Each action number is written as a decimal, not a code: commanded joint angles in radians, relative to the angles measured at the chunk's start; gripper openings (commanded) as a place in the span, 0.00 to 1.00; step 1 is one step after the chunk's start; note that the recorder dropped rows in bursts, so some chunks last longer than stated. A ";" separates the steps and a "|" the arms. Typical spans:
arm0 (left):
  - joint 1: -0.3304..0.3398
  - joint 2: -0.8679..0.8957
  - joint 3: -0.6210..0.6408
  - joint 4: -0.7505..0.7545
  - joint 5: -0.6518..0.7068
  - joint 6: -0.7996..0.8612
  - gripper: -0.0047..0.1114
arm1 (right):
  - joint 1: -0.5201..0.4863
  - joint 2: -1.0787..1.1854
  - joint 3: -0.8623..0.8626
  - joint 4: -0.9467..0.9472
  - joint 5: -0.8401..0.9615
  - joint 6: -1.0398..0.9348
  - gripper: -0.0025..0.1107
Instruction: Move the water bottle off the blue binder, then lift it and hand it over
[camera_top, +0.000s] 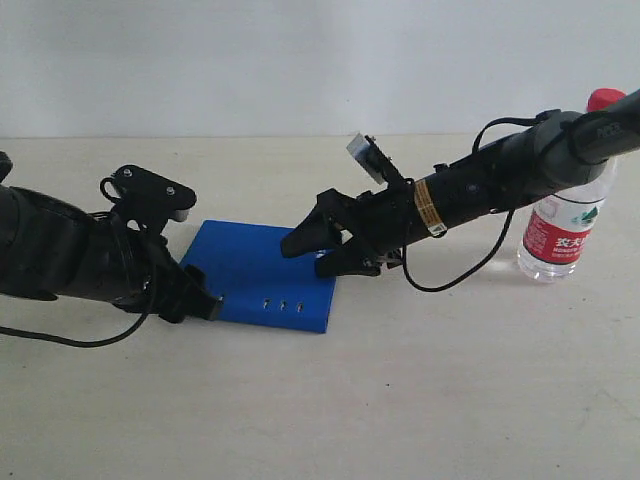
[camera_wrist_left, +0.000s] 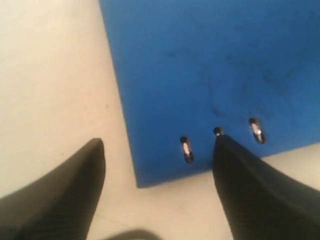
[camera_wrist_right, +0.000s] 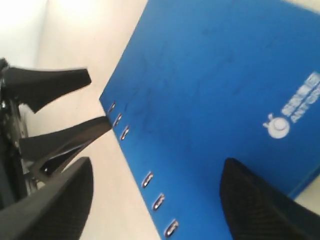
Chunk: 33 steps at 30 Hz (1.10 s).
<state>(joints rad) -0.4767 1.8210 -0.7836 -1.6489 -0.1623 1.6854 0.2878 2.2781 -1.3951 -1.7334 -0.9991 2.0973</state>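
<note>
We see the water bottle (camera_top: 566, 222) standing upright on the desk (camera_top: 400, 400), far over on the right and well apart from the blue binder (camera_top: 255, 265). The right arm crosses in front of the bottle and hides part of it, but its red cap (camera_top: 605, 98) shows above the arm and its red-and-white label (camera_top: 558, 236) below. The binder lies flat on the desk between the two arms, with nothing on its cover.

The left fingers (camera_top: 200, 297) are low at the binder's near left corner. In the left wrist view they stand wide apart and hold nothing. One finger is over bare desk and the other is over the binder's edge beside the small slots (camera_wrist_left: 186, 149). We cannot tell whether that finger touches the cover.

The right fingers (camera_top: 312, 233) hover over the binder's right side, also spread apart and empty. In the right wrist view they frame the blue cover, where we see the row of slots along one edge and a small white logo (camera_wrist_right: 295, 107) near the opposite side. The left fingers show in that view too, just beside the slotted edge.
</note>
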 joint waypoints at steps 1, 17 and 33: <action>0.002 -0.011 -0.001 -0.016 0.040 -0.009 0.55 | 0.002 -0.017 -0.002 -0.011 0.030 0.002 0.59; 0.151 -0.034 -0.009 -0.044 0.058 -0.046 0.55 | -0.141 -0.017 -0.002 -0.011 -0.120 0.003 0.59; 0.258 0.010 -0.042 -0.035 0.229 -0.032 0.55 | -0.156 -0.017 -0.002 -0.011 -0.222 0.001 0.50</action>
<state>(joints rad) -0.2201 1.8064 -0.8001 -1.6835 0.0429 1.6505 0.1372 2.2729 -1.3951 -1.7423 -1.2093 2.1030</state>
